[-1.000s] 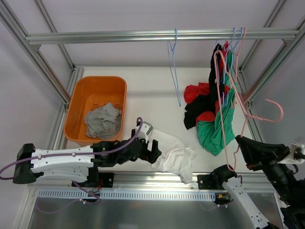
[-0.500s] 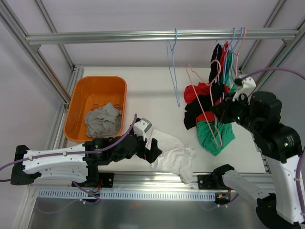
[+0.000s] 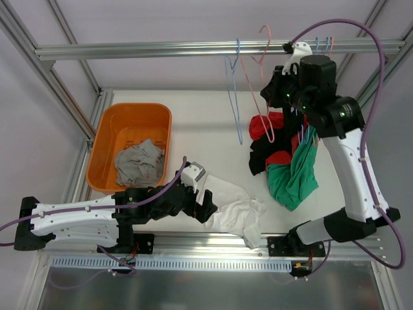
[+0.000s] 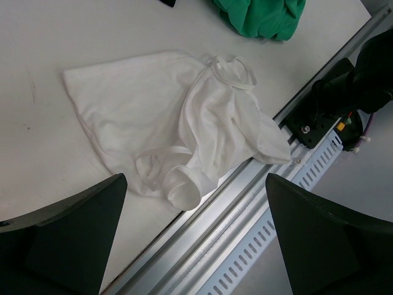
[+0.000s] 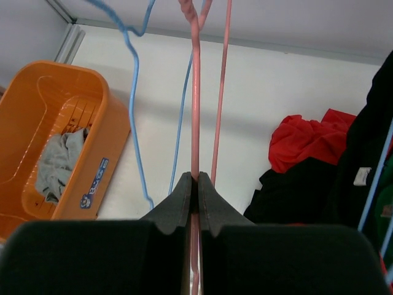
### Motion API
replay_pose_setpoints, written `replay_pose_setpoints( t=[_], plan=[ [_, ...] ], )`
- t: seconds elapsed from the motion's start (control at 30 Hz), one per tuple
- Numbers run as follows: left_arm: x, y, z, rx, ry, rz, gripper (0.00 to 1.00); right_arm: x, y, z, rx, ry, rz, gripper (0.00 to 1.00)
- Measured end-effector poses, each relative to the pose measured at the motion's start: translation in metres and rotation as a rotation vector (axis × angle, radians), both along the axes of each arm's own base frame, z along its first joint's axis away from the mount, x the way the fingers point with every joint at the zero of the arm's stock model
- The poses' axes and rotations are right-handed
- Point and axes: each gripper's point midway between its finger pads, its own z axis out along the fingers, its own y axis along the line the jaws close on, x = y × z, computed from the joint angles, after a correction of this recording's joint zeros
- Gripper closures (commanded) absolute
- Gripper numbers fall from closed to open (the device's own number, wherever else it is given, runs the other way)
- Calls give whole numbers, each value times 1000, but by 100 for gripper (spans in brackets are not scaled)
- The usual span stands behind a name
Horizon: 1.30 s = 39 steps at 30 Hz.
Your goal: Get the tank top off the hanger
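— What is changing?
— The left gripper (image 4: pixel 194 179) is now gaping wide, leaving the white tank top (image 4: pixel 184 132) lying crumpled at the worktop's near edge.
— And the hanger?
— The right gripper (image 5: pixel 195 184), pinching the bare pink hanger (image 5: pixel 195 92), is carrying it across to the rail (image 3: pixel 161 49). Removal is looking finished.

The tank top (image 3: pixel 235 208) lies on the table (image 3: pixel 206 129) at 6 o'clock; a bin (image 3: pixel 103 123) holding a cloth (image 3: pixel 139 163) sits at 9 o'clock. The hanger (image 5: pixel 195 92) is at 12 o'clock, right of a second hanger (image 3: pixel 234 97) on the rail (image 3: pixel 129 49), with clothes (image 3: pixel 293 177) at 2 o'clock.
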Motion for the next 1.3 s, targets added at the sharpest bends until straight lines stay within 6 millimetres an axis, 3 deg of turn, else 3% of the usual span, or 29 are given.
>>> replay_pose_setpoints(
  t=[0.13, 0.3, 0.37, 0.47, 0.5, 0.53, 0.6, 0.67, 0.77, 0.83, 1.03, 1.13, 1.23, 1.27, 1.3],
  plan=[
    [0, 0, 0, 0, 1, -1, 1, 23, 18, -20, -36, 41, -1, 100],
    [-2, -1, -2, 4, 6, -11, 1, 23, 40, -50, -76, 84, 29, 100],
    [-4, -2, -3, 8, 8, -16, 1, 24, 45, -51, -62, 65, 28, 100],
    [-5, -5, -8, 26, 14, -21, 1, 23, 42, -51, -46, 50, 8, 57],
    [-6, -7, -10, 36, 17, -25, 1, 21, 40, -51, -44, 53, 2, 24],
    [-7, -10, -13, 49, 19, -29, 1, 19, 38, -50, -41, 52, -3, 12],
    [-8, -19, -18, 85, 21, -42, 1, 14, 33, -47, -41, 46, -10, 1],
    [-8, -31, -24, 123, 21, -55, 1, 6, 26, -43, -41, 33, -17, 0],
    [-6, -52, -34, 177, 28, -66, 1, -18, 8, -36, -34, 9, -31, 1],
    [-4, -66, -43, 208, 36, -70, 1, -44, -10, -31, -18, -20, -39, 1],
    [-2, -112, -101, 362, 88, -105, 1, -137, -60, -3, 102, -181, -2, 0],
    [-1, -122, -142, 457, 107, -103, 1, -176, -65, 3, 167, -231, 88, 1],
    [2, -113, -178, 556, 122, -74, 1, -204, -62, -7, 199, -233, 185, 1],
    [3, -119, -174, 540, 116, -71, 5, -211, -60, -13, 208, -224, 211, 1],
    [6, -123, -172, 533, 109, -64, 18, -215, -59, -18, 212, -214, 226, 1]
  ],
)
